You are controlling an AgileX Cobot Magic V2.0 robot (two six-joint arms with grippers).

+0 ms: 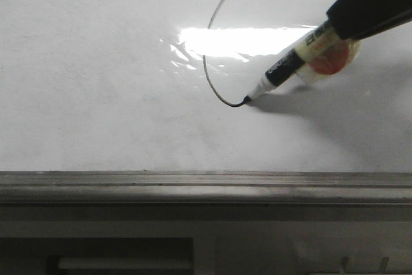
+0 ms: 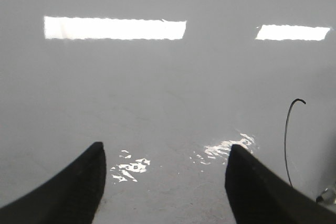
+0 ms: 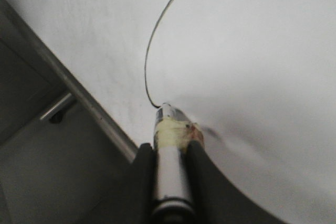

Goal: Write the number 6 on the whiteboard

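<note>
Right end effector (image 1: 347, 20) mostly beyond frame edge

The whiteboard (image 1: 96, 94) fills most of the front view, glossy white with a bright rectangular reflection right of centre. A grey metal ledge (image 1: 193, 185) edges it along the lower frame. On it, upper centre, runs the number 6 (image 1: 212, 24), only a thin dark open curve so far.

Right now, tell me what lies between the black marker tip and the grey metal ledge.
Nothing: in the front view, only bare glossy whiteboard separates the marker tip from the grey ledge.
</note>
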